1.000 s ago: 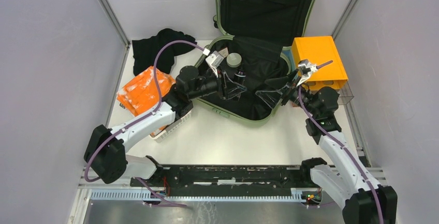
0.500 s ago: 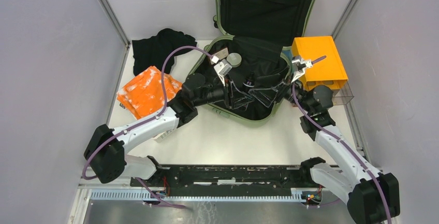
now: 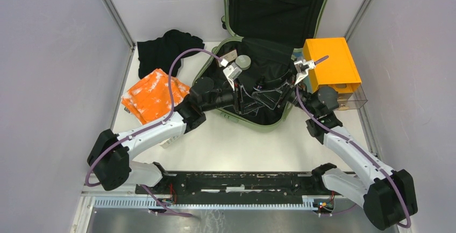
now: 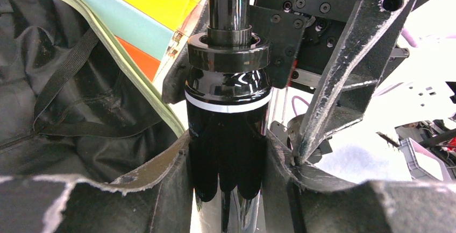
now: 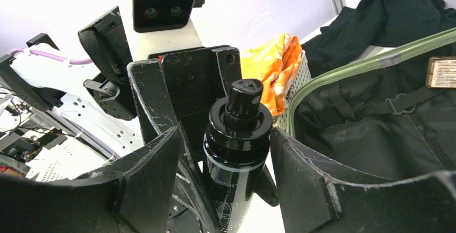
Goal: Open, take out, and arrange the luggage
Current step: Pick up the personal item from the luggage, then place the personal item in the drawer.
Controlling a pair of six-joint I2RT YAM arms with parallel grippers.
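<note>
Top external view: left claw grips a roughly upright glossy black pump bottle above the open sage-green hard-shell suitcase lying mid-desk; right claw, just rightward, straddles the same bottle, jaws not yet closed.

Sage-green luggage, black bottle, seemingly white-banded

Glossy, smooth black on the bottle, with sharp reflections. Matt black, scuffed and ragged-edged, on the left fingers. Smooth, hard sage-green shell on the luggage; inside, matt black woven cloth lining. Smooth, plastic-looking orange box. Soft matt black garment. Soft, crinkled orange-and-white cloth.
</note>
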